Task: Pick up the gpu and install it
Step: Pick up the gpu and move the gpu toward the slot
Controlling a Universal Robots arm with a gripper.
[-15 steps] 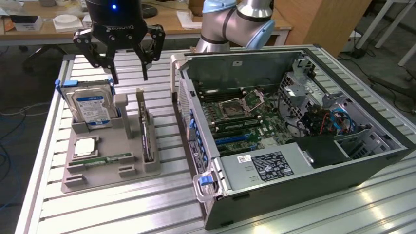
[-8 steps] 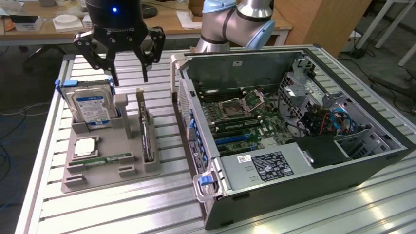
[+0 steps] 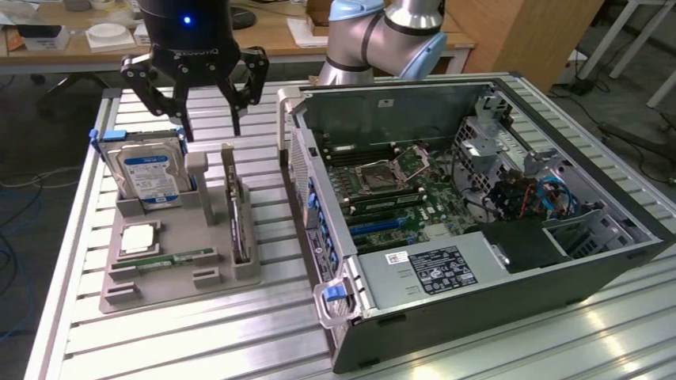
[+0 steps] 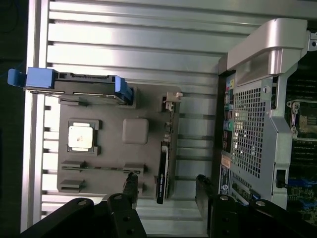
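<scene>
The gpu (image 3: 234, 215) is a thin dark card standing on its edge in a slot on the exterior view's right side of the grey holder (image 3: 201, 226). In the wrist view the gpu (image 4: 164, 158) appears edge-on, running along the holder (image 4: 111, 151). My gripper (image 3: 209, 127) hangs open above the far end of the holder, nothing between its black fingers. In the wrist view the fingertips (image 4: 130, 184) stand on either side of the card's line, well above it. The open computer case (image 3: 476, 214) lies on the exterior view's right with its motherboard (image 3: 391, 190) exposed.
A silver hard drive (image 3: 150, 174) with blue clips stands in the holder beside the gpu. A square processor (image 3: 139, 237) and a green memory stick (image 3: 169, 260) lie nearer the front. The case's rear panel (image 4: 247, 129) sits close to the holder. All rests on a slatted aluminium table (image 3: 211, 332).
</scene>
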